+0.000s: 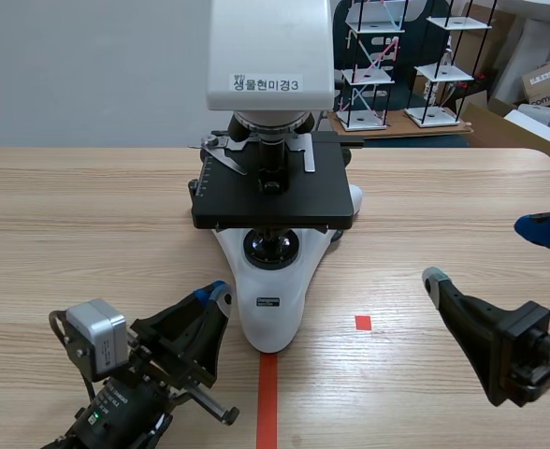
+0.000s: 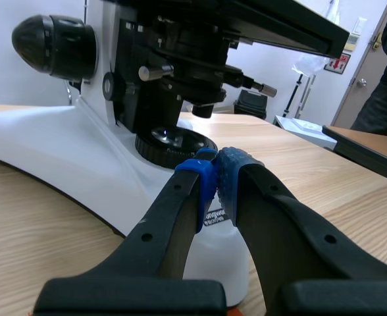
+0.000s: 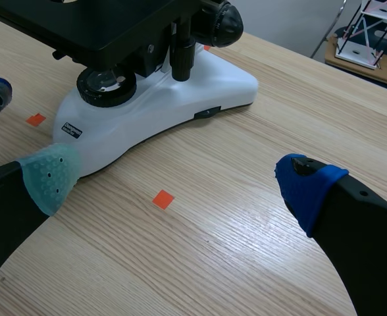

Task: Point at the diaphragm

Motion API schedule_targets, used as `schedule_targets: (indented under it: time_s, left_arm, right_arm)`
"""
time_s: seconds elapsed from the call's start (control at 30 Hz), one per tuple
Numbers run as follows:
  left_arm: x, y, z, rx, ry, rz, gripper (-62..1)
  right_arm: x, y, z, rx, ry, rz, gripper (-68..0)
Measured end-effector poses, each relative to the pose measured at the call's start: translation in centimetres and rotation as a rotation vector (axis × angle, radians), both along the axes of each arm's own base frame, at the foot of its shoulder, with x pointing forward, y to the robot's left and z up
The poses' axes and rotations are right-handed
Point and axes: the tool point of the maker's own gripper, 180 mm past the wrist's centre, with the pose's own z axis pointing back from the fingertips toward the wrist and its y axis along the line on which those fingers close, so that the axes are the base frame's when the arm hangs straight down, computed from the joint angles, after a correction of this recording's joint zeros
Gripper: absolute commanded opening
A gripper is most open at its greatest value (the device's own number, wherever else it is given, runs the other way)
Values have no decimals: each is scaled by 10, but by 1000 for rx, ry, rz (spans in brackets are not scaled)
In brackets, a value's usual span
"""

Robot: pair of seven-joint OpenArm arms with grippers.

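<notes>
Left pincer (image 2: pixel 216 174), closed, seemingly just short of microscope base (image 2: pixel 55 141).

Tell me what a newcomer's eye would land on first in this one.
The white microscope with its black stage dominates, standing in the middle of the table. The left end effector, shut, points at the round lens in the microscope's base. The right end effector hangs open over the table to the microscope's right.
</notes>
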Motion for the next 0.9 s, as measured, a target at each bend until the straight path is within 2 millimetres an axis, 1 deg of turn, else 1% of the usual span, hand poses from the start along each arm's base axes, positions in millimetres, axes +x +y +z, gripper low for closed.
schedule_targets:
  time_s: [0.9]
  left_arm:
    - [2,2,0,28,-16,27,-580]
  right_arm:
    - [0,0,0,0,0,0,-16]
